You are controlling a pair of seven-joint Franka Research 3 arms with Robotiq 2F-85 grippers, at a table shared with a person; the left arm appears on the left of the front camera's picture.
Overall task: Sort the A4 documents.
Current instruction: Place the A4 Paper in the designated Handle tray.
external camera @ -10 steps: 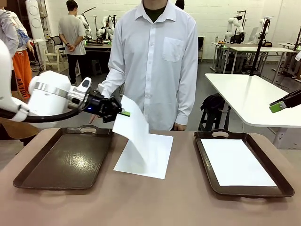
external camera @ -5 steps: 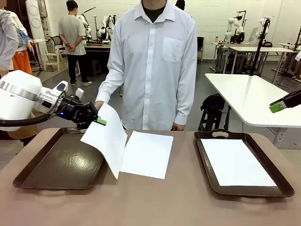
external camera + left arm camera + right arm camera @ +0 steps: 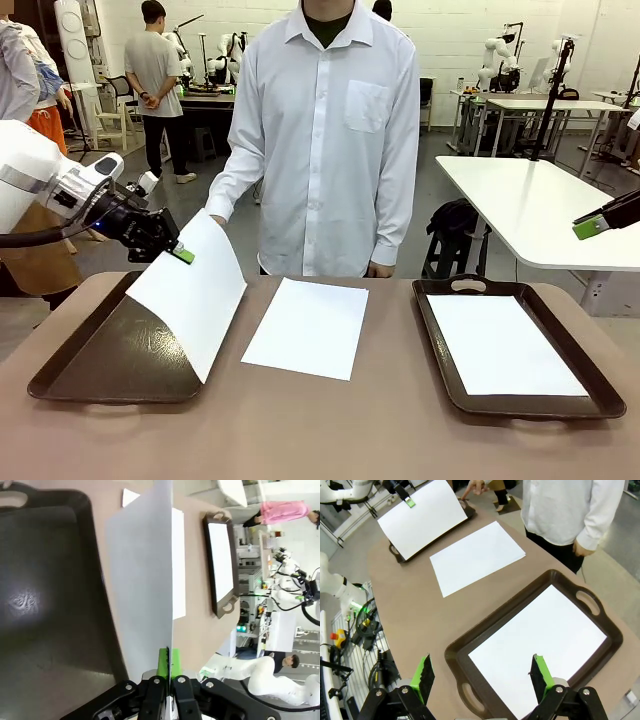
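Front view: the left fingers point(image 3: 182, 254) clench the top edge of one A4 document point(image 3: 195, 300), which hangs tilted below them over the left tray point(image 3: 90, 360). The right fingers point(image 3: 590, 227) stand released and empty; beneath them the right tray point(image 3: 430, 330) holds a second sheet point(image 3: 500, 345). A third sheet point(image 3: 308, 328) lies between the trays.

Bottom of the frame: bare brown table point(image 3: 320, 430) lies open along the near edge. Left of centre, a white sheet point(image 3: 195, 300) hanging from the left gripper point(image 3: 183, 255) screens the left tray point(image 3: 95, 350) on its right side. A person point(image 3: 335, 140) blocks the far edge, top centre.
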